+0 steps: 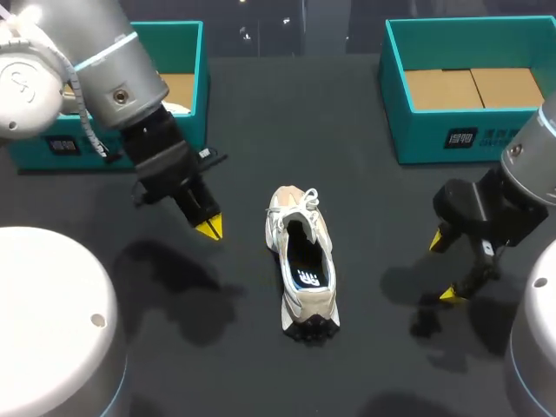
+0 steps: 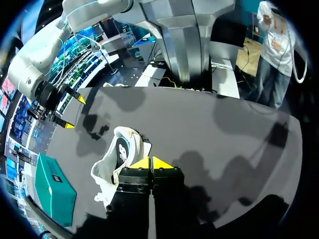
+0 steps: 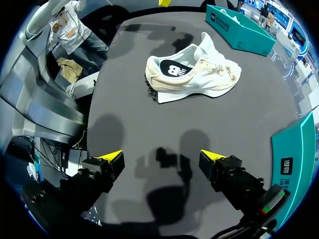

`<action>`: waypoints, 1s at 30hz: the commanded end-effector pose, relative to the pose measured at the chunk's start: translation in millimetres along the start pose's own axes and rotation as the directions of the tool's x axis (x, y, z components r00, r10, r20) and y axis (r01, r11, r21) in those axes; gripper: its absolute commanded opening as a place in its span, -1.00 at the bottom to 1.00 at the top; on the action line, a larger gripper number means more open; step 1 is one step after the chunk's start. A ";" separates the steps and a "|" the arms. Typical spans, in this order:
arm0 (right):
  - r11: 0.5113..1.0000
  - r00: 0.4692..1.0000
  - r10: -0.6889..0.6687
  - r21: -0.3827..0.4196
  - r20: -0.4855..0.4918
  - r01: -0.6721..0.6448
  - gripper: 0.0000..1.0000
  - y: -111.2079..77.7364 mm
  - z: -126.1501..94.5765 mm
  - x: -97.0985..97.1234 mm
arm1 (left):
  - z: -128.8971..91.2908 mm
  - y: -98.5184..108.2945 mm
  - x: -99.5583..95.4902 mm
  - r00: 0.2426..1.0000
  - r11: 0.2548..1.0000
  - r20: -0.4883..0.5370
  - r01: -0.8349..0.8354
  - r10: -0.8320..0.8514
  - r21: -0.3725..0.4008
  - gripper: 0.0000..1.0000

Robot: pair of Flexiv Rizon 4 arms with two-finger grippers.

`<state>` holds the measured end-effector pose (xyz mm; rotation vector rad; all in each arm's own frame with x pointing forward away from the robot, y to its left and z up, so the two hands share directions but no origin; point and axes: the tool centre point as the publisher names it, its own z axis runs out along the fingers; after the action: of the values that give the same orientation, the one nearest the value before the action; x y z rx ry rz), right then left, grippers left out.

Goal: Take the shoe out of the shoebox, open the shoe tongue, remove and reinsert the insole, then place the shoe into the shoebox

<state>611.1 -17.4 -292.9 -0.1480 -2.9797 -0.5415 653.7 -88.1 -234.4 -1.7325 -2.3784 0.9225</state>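
The sneaker (image 1: 302, 261) stands upright on its sole on the dark table (image 1: 243, 365), out of both boxes and between my two grippers. Its long axis runs away from me: the heel is toward my base, and the laced toe end points at the far edge, roughly between the two teal shoeboxes, one at far left (image 1: 187, 52) and one at far right (image 1: 395, 95). The dark insole (image 1: 306, 265) shows down in the open mouth. My left gripper (image 1: 208, 228) hangs with its yellow tips pressed together and empty, just off the sneaker's left flank and level with the laces. From its wrist the shoe (image 2: 122, 154) lies close ahead and to one side. My right gripper (image 1: 443, 268) has its fingers spread wide with nothing between them. It stands further off on the other flank, level with the mouth, and from its wrist the sneaker (image 3: 194, 74) lies broadside and well ahead. I judge the left arm the nearer one for the tongue. It would have to open its fingers first and come in across the shoe's axis.
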 end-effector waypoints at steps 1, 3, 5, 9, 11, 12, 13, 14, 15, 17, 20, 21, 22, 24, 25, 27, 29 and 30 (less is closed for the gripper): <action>1.000 1.000 0.026 -0.011 0.010 -0.026 1.00 -8.9 -6.5 0.7 | 0.0 -6.9 -10.1 0.999 1.000 -0.049 -0.007 0.006 -0.027 -1.00; 0.999 0.999 0.047 -0.026 0.017 -0.046 1.00 -15.5 -12.4 0.1 | 2.0 -7.5 -12.4 0.998 0.999 -0.057 -0.020 0.018 -0.026 -1.00; 0.997 0.998 0.065 -0.034 0.024 -0.065 1.00 -20.5 -16.4 -0.7 | 5.1 -8.1 -14.7 0.997 0.998 -0.072 -0.040 0.038 -0.038 -1.00; 0.995 0.995 0.096 -0.032 0.037 -0.094 1.00 -27.1 -22.5 -4.1 | 14.0 -9.3 -21.0 0.992 0.996 -0.109 -0.073 0.067 -0.051 -1.00; 0.993 0.993 0.111 -0.035 0.045 -0.109 1.00 -29.9 -25.6 -6.2 | 18.1 -9.2 -25.2 0.989 0.994 -0.122 -0.091 0.084 -0.053 -1.00; 0.992 0.991 0.122 -0.039 0.051 -0.120 1.00 -30.9 -27.0 -7.0 | 20.1 -9.5 -27.9 0.987 0.993 -0.132 -0.103 0.095 -0.054 -1.00; 0.990 0.990 0.133 -0.047 0.055 -0.131 1.00 -31.9 -28.3 -7.5 | 22.1 -9.5 -30.7 0.985 0.992 -0.140 -0.114 0.105 -0.059 -1.00; 0.989 0.988 0.142 -0.056 0.060 -0.139 1.00 -32.6 -29.2 -7.4 | 23.8 -9.4 -33.8 0.982 0.991 -0.151 -0.124 0.114 -0.057 -1.00; 0.989 0.988 0.142 -0.056 0.060 -0.139 1.00 -32.6 -29.2 -7.4 | 25.5 -9.4 -37.0 0.979 0.989 -0.163 -0.136 0.125 -0.060 -1.00; 0.989 0.988 0.142 -0.056 0.060 -0.139 1.00 -32.6 -29.2 -7.4 | 29.2 -9.7 -43.0 0.973 0.985 -0.185 -0.156 0.140 -0.075 -1.00; 0.989 0.988 0.142 -0.056 0.060 -0.139 1.00 -32.6 -29.2 -7.4 | 35.2 -9.5 -51.8 0.960 0.979 -0.224 -0.189 0.167 -0.081 -1.00; 0.989 0.988 0.142 -0.056 0.060 -0.139 1.00 -32.6 -29.2 -7.4 | 37.5 -9.4 -54.6 0.956 0.977 -0.233 -0.199 0.176 -0.078 -1.00; 0.989 0.988 0.142 -0.056 0.060 -0.139 1.00 -32.6 -29.2 -7.4 | 40.0 -8.9 -57.2 0.952 0.975 -0.244 -0.208 0.184 -0.078 -1.00; 0.989 0.988 0.142 -0.056 0.060 -0.139 1.00 -32.6 -29.2 -7.4 | 45.2 -7.0 -61.9 0.945 0.972 -0.260 -0.224 0.199 -0.069 -1.00; 0.989 0.988 0.142 -0.056 0.060 -0.139 1.00 -32.6 -29.2 -7.4 | 48.0 -5.7 -63.8 0.941 0.971 -0.267 -0.230 0.205 -0.065 -1.00; 0.989 0.988 0.142 -0.056 0.060 -0.139 1.00 -32.6 -29.2 -7.4 | 53.0 -2.2 -66.1 0.932 0.968 -0.291 -0.242 0.214 -0.063 -1.00; 0.989 0.988 0.142 -0.056 0.060 -0.139 1.00 -32.6 -29.2 -7.4 | 56.4 2.1 -65.2 0.923 0.967 -0.311 -0.252 0.225 -0.048 -1.00; 0.989 0.988 0.142 -0.056 0.060 -0.139 1.00 -32.6 -29.2 -7.4 | 58.0 4.2 -64.2 0.918 0.966 -0.320 -0.256 0.233 -0.031 -1.00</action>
<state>618.8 -58.8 -277.5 -0.3828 -2.9847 -0.6088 648.3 -157.4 -256.3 -2.0862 -2.1378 0.6235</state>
